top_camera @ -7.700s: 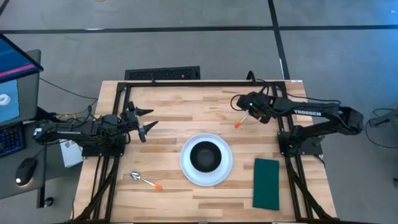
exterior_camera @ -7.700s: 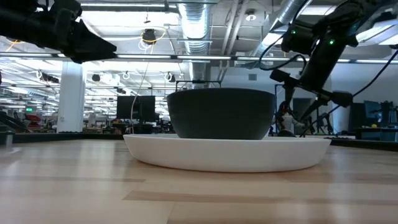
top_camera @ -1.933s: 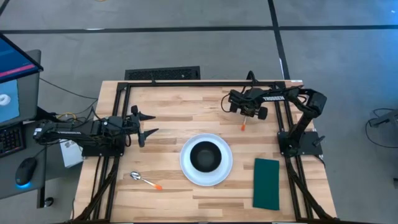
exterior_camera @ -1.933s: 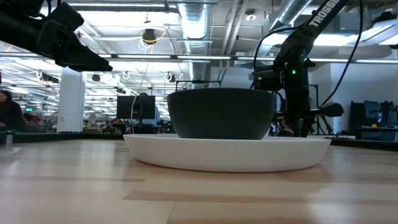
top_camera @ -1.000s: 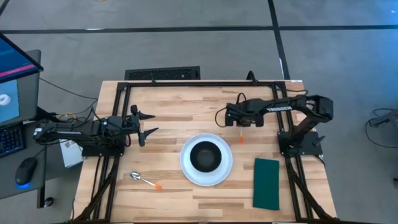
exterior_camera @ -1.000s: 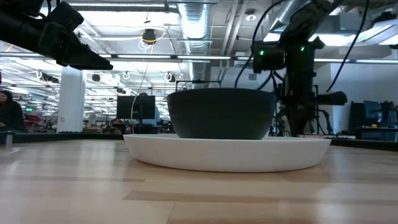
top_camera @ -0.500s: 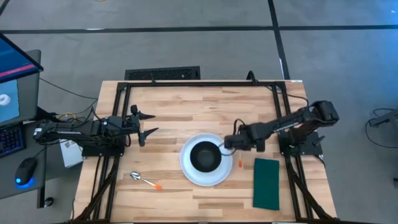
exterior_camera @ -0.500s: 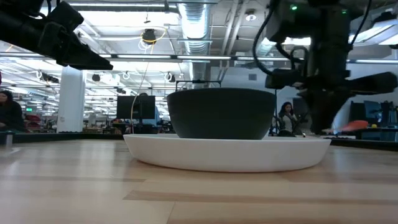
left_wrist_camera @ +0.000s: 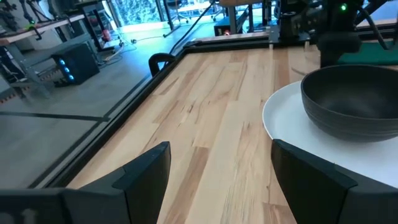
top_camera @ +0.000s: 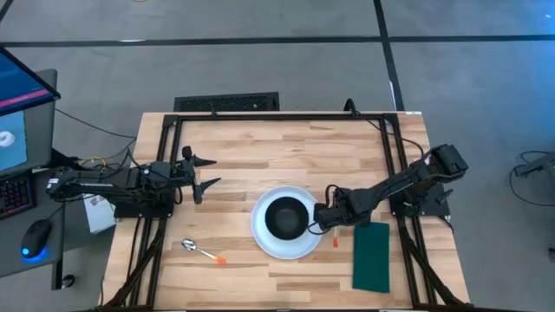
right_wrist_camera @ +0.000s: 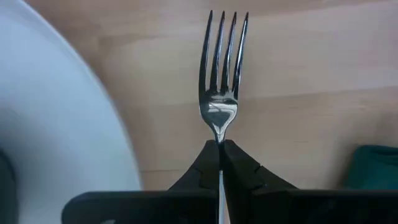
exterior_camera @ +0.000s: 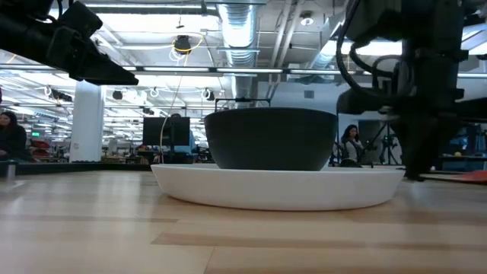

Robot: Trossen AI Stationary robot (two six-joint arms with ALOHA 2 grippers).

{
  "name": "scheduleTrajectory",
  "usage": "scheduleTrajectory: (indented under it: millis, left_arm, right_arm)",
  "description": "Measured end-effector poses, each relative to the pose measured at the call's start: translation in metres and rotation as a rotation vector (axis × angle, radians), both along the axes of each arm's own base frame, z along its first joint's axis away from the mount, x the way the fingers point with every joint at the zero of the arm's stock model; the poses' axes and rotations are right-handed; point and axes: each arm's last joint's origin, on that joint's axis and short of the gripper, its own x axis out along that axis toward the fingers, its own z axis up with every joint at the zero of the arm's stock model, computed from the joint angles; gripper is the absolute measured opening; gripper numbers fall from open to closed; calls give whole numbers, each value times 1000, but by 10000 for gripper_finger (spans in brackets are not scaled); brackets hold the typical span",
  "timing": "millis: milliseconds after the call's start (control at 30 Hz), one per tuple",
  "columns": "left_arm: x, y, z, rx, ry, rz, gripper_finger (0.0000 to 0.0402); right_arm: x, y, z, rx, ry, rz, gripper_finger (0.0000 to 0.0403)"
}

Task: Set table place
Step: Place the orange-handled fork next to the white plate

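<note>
A large white plate [top_camera: 299, 247] with a small black bowl [top_camera: 286, 217] in it sits mid-table. A spoon [top_camera: 202, 251] lies near the front left, and the dark green napkin [top_camera: 371, 256] lies flat right of the plate. My right gripper [top_camera: 319, 224] hangs low between plate and napkin, shut on the fork [right_wrist_camera: 222, 68]. In the right wrist view the plate's rim [right_wrist_camera: 93, 124] shows beside the fork, with a napkin corner [right_wrist_camera: 376, 165]. My left gripper [top_camera: 208, 171] waits open at the table's left side, above the wood. My right gripper pinches the fork's thin neck [right_wrist_camera: 219, 135], just behind its head, between the two fingertips [right_wrist_camera: 239, 158]. The tines stick out beyond the fingertips, and the handle runs back between the fingers. Its orange end [top_camera: 335, 242] points toward the near edge. Whether the fork touches the table, I cannot tell.
A black frame [top_camera: 260, 115] runs around the table's far and side edges. Bare wood lies between the plate and the napkin [top_camera: 340, 260] and across the far half of the table. A monitor and a mouse stand off the table at the left.
My right gripper has carried the fork from beyond the plate's far right toward the near edge and down. It now hangs low between the plate and the napkin. It has closed on the fork.
</note>
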Motion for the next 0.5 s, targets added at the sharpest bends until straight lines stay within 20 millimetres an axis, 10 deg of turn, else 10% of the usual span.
scheduleTrajectory:
  millis: [500]
  left_arm:
    - [3, 0, 0, 0, 2, 0, 268]
  right_arm:
    - [11, 4, -11, -12, 63, 63, 45]
